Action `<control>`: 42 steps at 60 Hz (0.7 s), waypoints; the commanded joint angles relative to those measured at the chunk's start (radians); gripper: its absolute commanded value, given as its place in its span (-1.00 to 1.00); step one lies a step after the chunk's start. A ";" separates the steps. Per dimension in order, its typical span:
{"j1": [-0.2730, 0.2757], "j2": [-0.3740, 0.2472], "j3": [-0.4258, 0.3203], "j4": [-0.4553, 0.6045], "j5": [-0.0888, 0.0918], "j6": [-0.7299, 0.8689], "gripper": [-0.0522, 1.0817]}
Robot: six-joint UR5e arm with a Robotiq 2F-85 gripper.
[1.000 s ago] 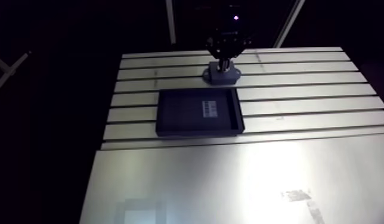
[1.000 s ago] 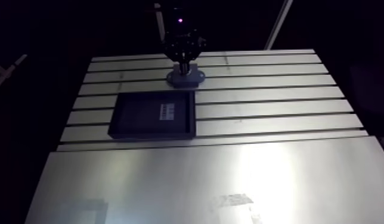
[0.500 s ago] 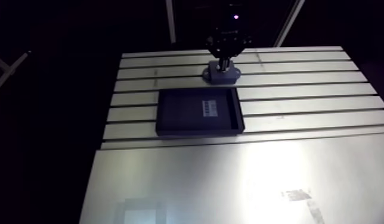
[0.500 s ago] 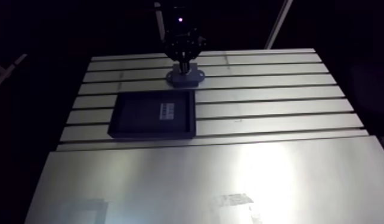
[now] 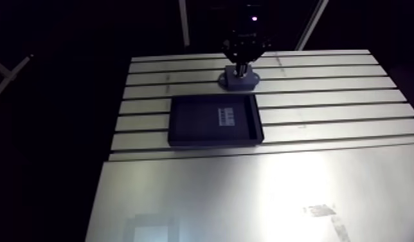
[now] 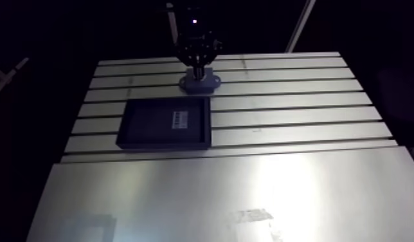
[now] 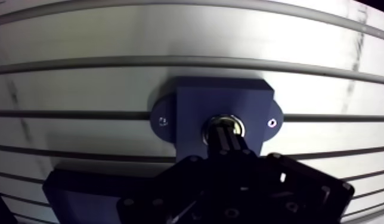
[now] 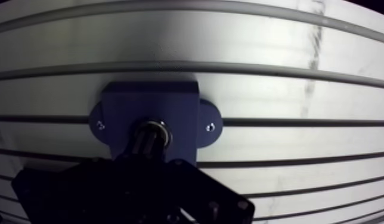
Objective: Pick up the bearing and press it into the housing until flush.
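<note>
1. Wrist view: the claw (image 7: pixel 223 136) is clenched, its two fingers drawn together with no gap showing between them. The tips stand at the middle of the bearing (image 7: pixel 237 124).
2. The bearing shows as a bright metal ring around the fingertips. It sits in the round bore at the middle of the housing (image 7: pixel 194 101). Whether it lies flush with the housing's top face cannot be told.
3. The housing is a dark blue block with a rounded ear on each side, and each ear carries a screw (image 7: pixel 271 123). It lies flat on the counter (image 7: pixel 111 36), across one of the slots.
4. A black tray (image 5: pixel 197 121) lies just on the near side of the housing, apart from it by one slot. A white label (image 5: pixel 227 117) is on its floor.
5. Arm view: the housing sits toward the counter's far edge, with bare slats beyond it.
6. A wide stretch of slotted counter lies open beside the housing and tray on one side. A narrower strip runs to the counter's edge on the other.
7. Nearer the camera, a smooth plate (image 5: pixel 248 193) covers the counter.
</note>
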 commanded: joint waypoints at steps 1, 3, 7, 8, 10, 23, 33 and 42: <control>0.000 0.000 -0.001 0.000 0.001 -0.001 1.00; 0.000 0.000 0.000 -0.001 -0.001 0.000 1.00; 0.000 0.000 0.001 -0.001 -0.001 0.001 1.00; 0.000 0.000 0.001 -0.001 -0.001 0.001 1.00; 0.000 0.000 0.001 -0.001 -0.001 0.001 1.00; 0.000 0.000 -0.001 0.000 -0.001 -0.001 1.00; 0.000 0.000 -0.001 0.001 -0.001 -0.001 1.00; 0.000 0.000 0.000 0.001 0.001 -0.001 1.00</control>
